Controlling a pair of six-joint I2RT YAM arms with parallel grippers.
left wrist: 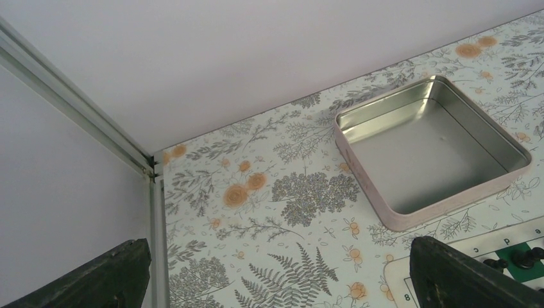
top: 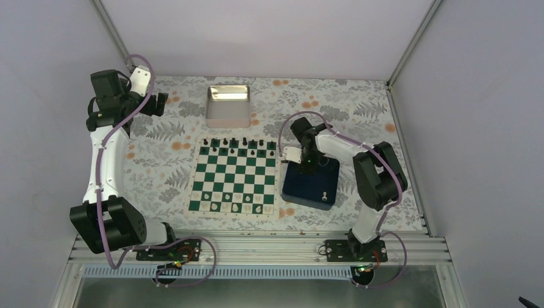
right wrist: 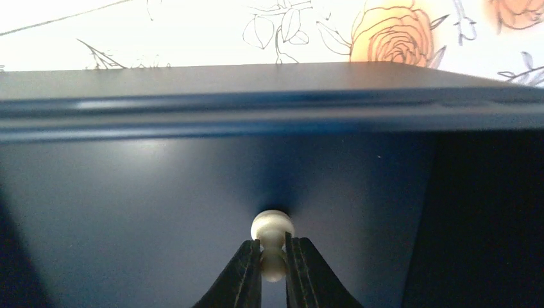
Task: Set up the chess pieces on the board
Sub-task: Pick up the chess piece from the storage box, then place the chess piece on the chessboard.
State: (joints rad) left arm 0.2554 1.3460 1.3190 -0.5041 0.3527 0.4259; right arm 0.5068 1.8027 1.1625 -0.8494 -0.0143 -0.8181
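Piece [right wrist: 272,228] in R hand [right wrist: 273,249]; base unseen

On board [left wrist: 478,245] border — letters e, d, c; corner number 8.

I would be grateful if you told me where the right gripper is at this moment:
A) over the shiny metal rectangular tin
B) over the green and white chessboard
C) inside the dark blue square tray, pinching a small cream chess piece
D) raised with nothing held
C: the right wrist view shows the right gripper closed on a small cream chess piece inside the dark blue square tray.
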